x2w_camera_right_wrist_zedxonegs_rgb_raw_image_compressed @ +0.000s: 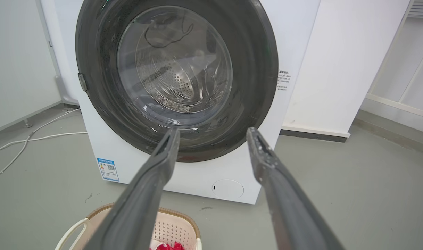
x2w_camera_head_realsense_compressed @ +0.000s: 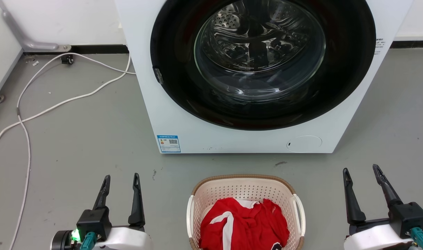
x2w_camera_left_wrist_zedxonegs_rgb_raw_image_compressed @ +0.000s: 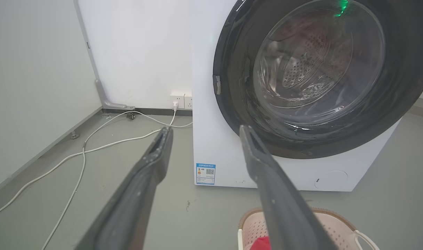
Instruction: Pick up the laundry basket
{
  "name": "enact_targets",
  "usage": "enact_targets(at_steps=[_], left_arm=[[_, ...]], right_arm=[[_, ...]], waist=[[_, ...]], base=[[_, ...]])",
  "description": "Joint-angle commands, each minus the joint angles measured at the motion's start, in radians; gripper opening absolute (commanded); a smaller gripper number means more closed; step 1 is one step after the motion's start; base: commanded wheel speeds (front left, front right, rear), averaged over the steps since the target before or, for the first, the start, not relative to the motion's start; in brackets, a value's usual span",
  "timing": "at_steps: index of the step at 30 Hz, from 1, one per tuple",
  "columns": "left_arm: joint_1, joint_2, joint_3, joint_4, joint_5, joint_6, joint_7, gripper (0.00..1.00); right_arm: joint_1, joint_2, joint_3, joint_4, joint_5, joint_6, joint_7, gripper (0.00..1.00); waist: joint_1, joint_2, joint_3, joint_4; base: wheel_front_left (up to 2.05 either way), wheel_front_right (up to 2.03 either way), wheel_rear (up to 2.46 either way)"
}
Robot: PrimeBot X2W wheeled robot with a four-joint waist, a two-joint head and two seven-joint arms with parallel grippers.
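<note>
Sitting on the grey floor (x2w_camera_head_realsense_compressed: pixel 93 139) in front of the washing machine (x2w_camera_head_realsense_compressed: pixel 169 114), with a strip of bare floor between them, the laundry basket (x2w_camera_head_realsense_compressed: pixel 244 177) lies between the 2 grippers, and that is what the lift turns on. The left gripper (x2w_camera_head_realsense_compressed: pixel 122 176) stands well to the basket's left and the right gripper (x2w_camera_head_realsense_compressed: pixel 361 168) well to its right, at about equal gaps, so neither arm is clearly nearer. Both have their fingers spread apart and hold nothing, and both point forward at the machine, not at the basket. The basket's 2 white handles, the left handle (x2w_camera_head_realsense_compressed: pixel 189 215) and the right handle (x2w_camera_head_realsense_compressed: pixel 299 211), sit on its sides, each facing the gripper on that side. Its near end is cut off by the bottom edge of the head view, so its long axis cannot be told for sure. In the left wrist view the basket shows low and to the right of the fingers; in the right wrist view, low and to the left. By that, each arm probably has to go inward and down to reach its handle. A red garment (x2w_camera_head_realsense_compressed: pixel 242 225) fills the basket's bottom.
</note>
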Motion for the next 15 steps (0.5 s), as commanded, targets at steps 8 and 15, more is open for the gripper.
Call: enact_targets(at_steps=[8, 15], left_arm=[[-0.043, 0.002, -0.025, 0.074, -0.004, -0.057, -0.003, 1.0], [-0.137, 0.002, -0.092, 0.212, -0.021, -0.087, -0.003, 1.0]], right_arm=[[-0.027, -0.003, -0.007, 0.065, -0.019, 0.0, -0.002, 1.0], [-0.084, -0.003, -0.03, 0.169, -0.036, 0.0, -0.002, 1.0]], waist=[[0.0, 0.0, 0.022, -0.029], [0.0, 0.0, 0.083, -0.049]], base=[[0.0, 0.0, 0.0], [0.0, 0.0, 0.0]])
